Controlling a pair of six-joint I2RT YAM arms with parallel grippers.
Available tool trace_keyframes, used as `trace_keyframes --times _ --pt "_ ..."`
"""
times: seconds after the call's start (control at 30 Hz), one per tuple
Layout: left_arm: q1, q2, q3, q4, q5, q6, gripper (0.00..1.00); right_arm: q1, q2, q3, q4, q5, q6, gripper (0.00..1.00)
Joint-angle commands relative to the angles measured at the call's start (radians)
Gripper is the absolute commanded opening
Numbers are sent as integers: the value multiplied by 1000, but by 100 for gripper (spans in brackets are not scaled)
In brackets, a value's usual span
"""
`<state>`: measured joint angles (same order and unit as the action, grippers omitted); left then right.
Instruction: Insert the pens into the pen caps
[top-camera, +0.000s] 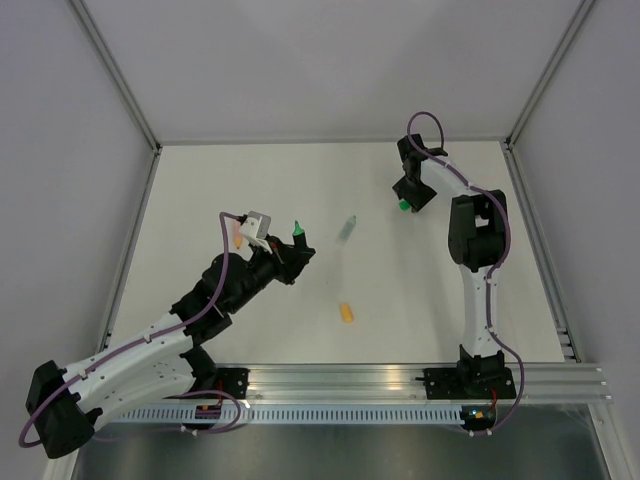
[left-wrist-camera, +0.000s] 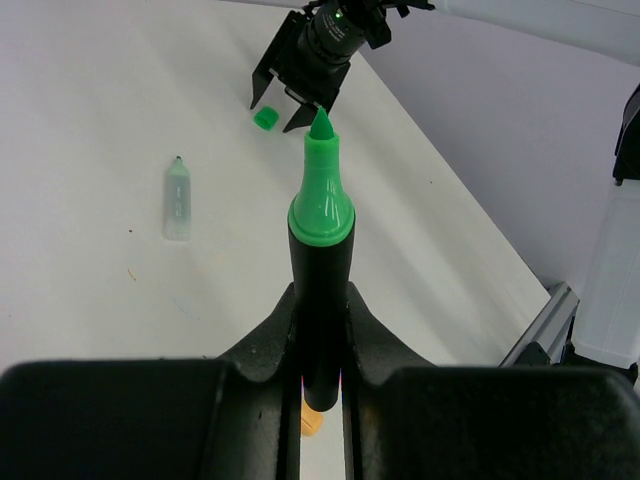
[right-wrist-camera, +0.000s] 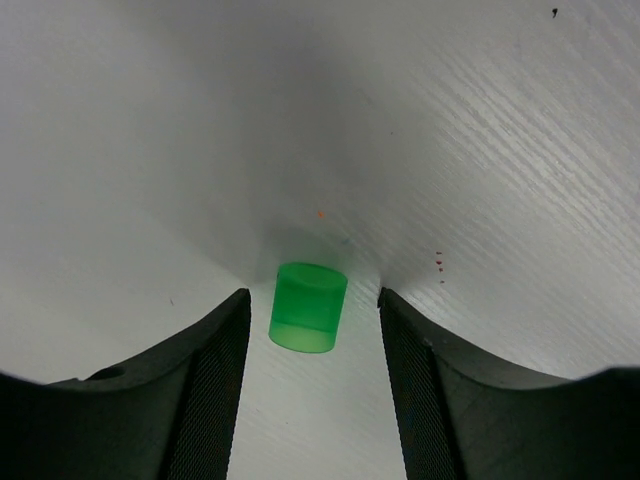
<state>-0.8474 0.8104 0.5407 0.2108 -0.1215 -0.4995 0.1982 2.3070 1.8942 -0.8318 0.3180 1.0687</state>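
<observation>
My left gripper (top-camera: 288, 252) (left-wrist-camera: 320, 292) is shut on the black-barrelled pen (left-wrist-camera: 320, 250), which it holds above the table, green tip (top-camera: 297, 231) pointing away. My right gripper (top-camera: 408, 196) (right-wrist-camera: 313, 297) is open, low over the table at the far right. The bright green cap (right-wrist-camera: 308, 307) (top-camera: 403, 206) lies on the table between its fingers, touching neither. The pale pen (top-camera: 347, 229) (left-wrist-camera: 177, 200) lies on the table between the two grippers. The orange-yellow cap (top-camera: 346, 314) lies nearer the front; it also peeks between the fingers in the left wrist view (left-wrist-camera: 312, 425).
The white table (top-camera: 200, 190) is walled by grey panels at the back and sides. A metal rail (top-camera: 400, 380) runs along the front edge by the arm bases. The right arm (top-camera: 478, 240) stands along the right side.
</observation>
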Motion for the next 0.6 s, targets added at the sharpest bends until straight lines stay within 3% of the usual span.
trace_keyframes --times 0.0,0.27,0.47,0.5,0.57 --pt "2 -13 7 6 -7 30 2 -5 32 48 -23 -20 -1 60" --pt "1 -19 7 4 -4 27 2 -6 48 52 -38 -25 -16 50" --pt "1 -20 7 4 -1 32 2 -8 39 37 -32 -65 -70 22" --pt "2 -19 7 7 3 32 2 -6 32 28 -18 -77 -84 13" --pt "2 -7 10 12 14 35 2 -6 10 -3 8 -117 -131 8"
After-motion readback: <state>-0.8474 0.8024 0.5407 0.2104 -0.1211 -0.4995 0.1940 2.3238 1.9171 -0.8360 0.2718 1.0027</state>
